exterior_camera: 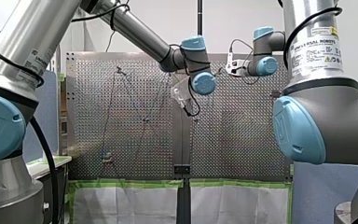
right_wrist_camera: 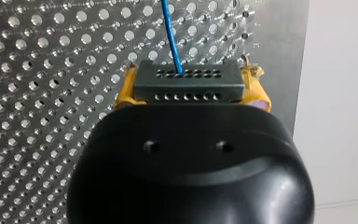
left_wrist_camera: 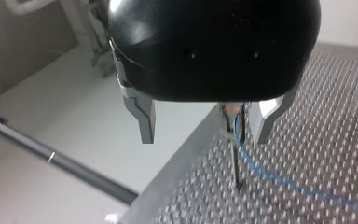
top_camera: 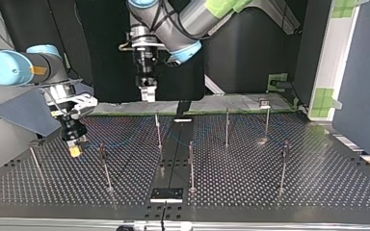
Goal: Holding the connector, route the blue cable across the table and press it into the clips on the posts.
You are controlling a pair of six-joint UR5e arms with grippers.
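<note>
Mid-routing | my right gripper clamps connector | my left gripper spread around post | next, likely: press blue cable into clip

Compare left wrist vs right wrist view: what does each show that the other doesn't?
Left wrist only: my left gripper, metal fingers open, a thin post showing between them, the blue cable running off from its top. Right wrist only: my right gripper shut on the dark connector, yellow pads at either side, the cable leaving its far face. Both: the blue cable and the perforated table.
</note>
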